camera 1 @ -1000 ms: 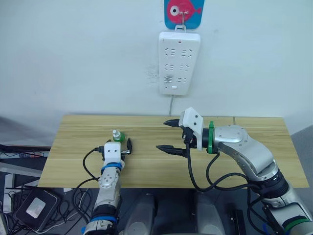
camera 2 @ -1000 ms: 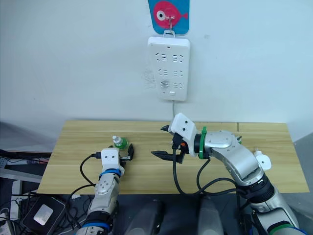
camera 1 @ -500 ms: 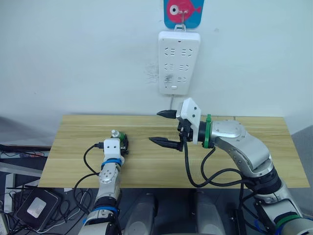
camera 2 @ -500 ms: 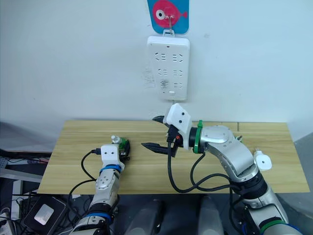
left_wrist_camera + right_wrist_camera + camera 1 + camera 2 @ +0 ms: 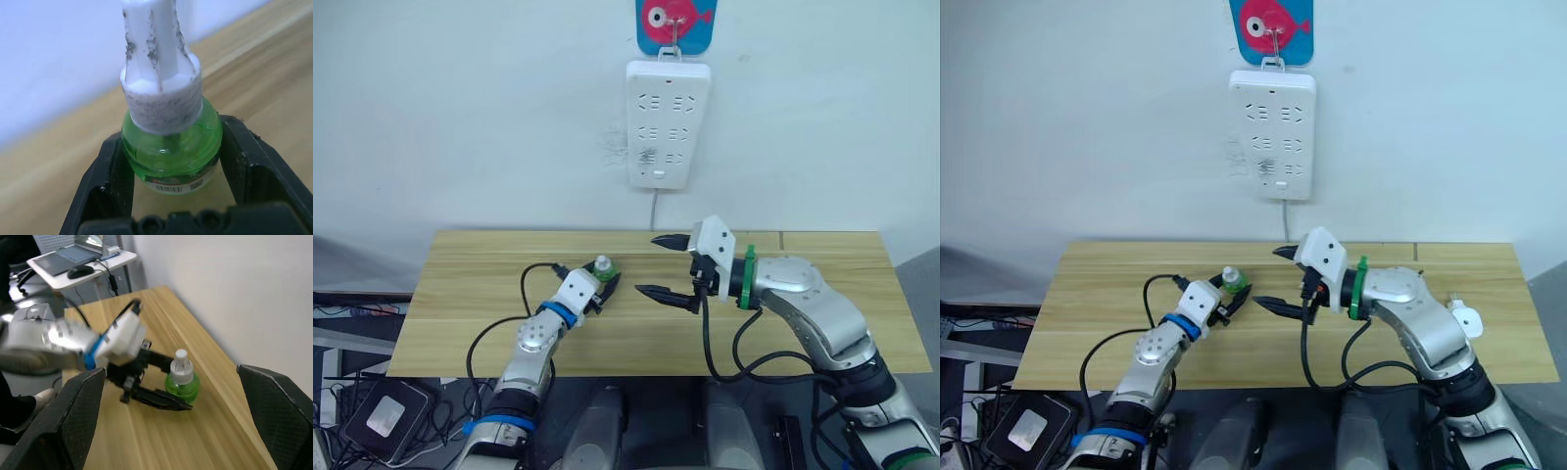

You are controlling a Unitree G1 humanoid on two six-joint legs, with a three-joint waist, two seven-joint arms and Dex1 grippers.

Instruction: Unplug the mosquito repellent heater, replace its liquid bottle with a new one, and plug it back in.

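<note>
Bottle [image 5: 171,142] of green liquid with a white neck is held just above the wooden surface [image 5: 460,284], clamped at its round body between the two black fingers of the left gripper [image 5: 604,284]. Just toward 3 o'clock of it, the right gripper [image 5: 668,266] hovers above the surface with fingers spread wide and nothing between them, pointing at the bottle. At 12 o'clock, a white socket strip [image 5: 668,122] hangs on the wall.

The left hand [image 5: 171,196] clamps its two black fingers [image 5: 105,181] on a green liquid bottle [image 5: 171,147] with a scuffed white cap, above the wooden table [image 5: 274,93].
</note>
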